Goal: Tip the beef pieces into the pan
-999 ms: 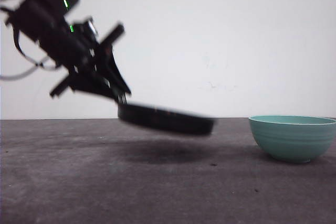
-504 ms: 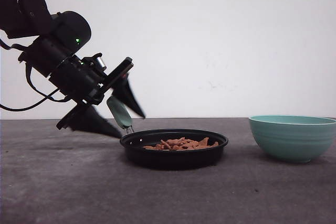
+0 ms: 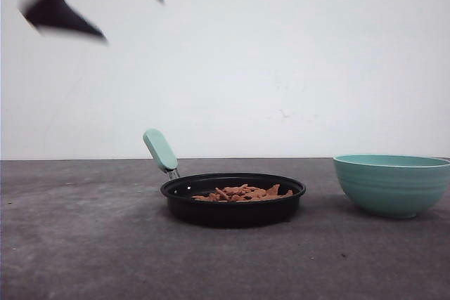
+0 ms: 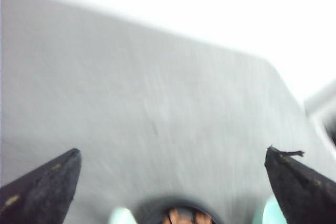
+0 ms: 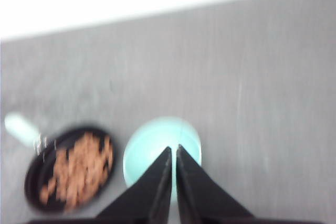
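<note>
The black pan (image 3: 233, 201) rests on the dark table, its mint-green handle (image 3: 160, 150) pointing up to the left. Reddish-brown beef pieces (image 3: 242, 192) lie heaped inside it. My left gripper (image 3: 98, 1) is blurred high at the top left, far above the pan, open with nothing between its fingers. In the left wrist view the left gripper (image 4: 175, 157) shows wide-apart fingers with the pan (image 4: 181, 216) far below. In the right wrist view my right gripper (image 5: 174, 149) is shut and empty, high above the teal bowl (image 5: 157, 148), with the pan (image 5: 71, 169) and the beef pieces (image 5: 79, 169) beside it.
A teal ribbed bowl (image 3: 391, 184) stands on the table right of the pan, with a small gap between them. Its inside looks bare in the right wrist view. A white wall runs behind the table's far edge.
Earlier the left gripper carried the pan by its handle above the table. It set the pan down, let go of the handle, and has risen to the top left.
</note>
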Controlling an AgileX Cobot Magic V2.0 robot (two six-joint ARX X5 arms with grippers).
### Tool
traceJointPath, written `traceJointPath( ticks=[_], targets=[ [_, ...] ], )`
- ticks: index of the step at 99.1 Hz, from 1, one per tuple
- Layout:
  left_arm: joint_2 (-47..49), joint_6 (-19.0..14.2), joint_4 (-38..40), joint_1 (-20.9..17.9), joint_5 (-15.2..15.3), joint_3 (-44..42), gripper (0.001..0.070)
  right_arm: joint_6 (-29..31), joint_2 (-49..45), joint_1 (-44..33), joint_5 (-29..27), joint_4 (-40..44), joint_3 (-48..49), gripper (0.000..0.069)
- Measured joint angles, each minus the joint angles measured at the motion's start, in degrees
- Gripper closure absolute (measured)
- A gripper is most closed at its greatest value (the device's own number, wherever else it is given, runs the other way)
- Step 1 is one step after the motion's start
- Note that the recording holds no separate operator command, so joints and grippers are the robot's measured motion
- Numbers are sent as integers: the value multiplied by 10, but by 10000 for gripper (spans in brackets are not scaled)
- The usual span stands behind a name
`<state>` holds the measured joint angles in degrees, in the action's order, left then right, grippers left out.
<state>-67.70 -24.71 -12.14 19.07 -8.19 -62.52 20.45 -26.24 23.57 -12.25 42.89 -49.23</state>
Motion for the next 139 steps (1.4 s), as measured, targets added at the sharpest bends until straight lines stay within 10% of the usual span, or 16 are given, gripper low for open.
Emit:
traceJointPath(
  ticks=[20,30,48,139],
  targets=[
    [175,56,-116,6,87,2,557,-109,1,0,-28,-69,4,680],
    [245,68,-158,1,99,29,673,-162,3,0,-12,-78,16,680],
    [337,78,-233,-3,141,80,697,-207,3,0,17,-76,18,680],
    [418,86,-259,-3,143,80,697,-206,144,-52,3,-90,86,681]
  ],
)
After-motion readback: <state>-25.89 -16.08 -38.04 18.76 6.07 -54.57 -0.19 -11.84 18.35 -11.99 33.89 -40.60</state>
